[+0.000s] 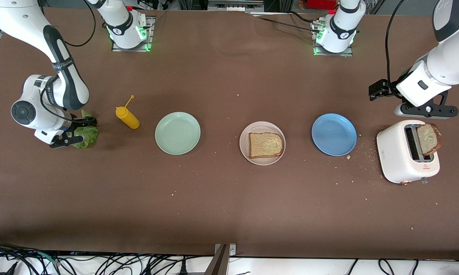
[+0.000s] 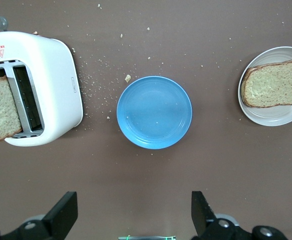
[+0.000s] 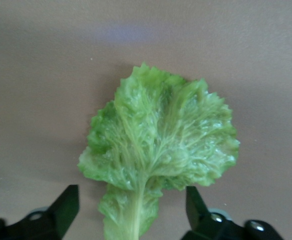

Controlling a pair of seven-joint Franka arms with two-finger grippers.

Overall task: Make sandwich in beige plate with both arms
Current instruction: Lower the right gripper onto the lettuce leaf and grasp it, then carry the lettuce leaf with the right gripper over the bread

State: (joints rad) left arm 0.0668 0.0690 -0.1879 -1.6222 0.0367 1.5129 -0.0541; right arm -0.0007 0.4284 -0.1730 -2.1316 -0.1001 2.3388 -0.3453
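My arms: glossy white shells, black joint sections. Right arm [image 1: 63, 82] carries a black band with small white lettering and a round grey cap at the wrist. Left arm [image 1: 439, 72] ends in a white boxy housing with a dark slot. Black cables loop along both. Bases glow green at the rim. Right gripper [image 1: 73, 133] and left gripper [image 1: 426, 110]: matte black, silver screws.
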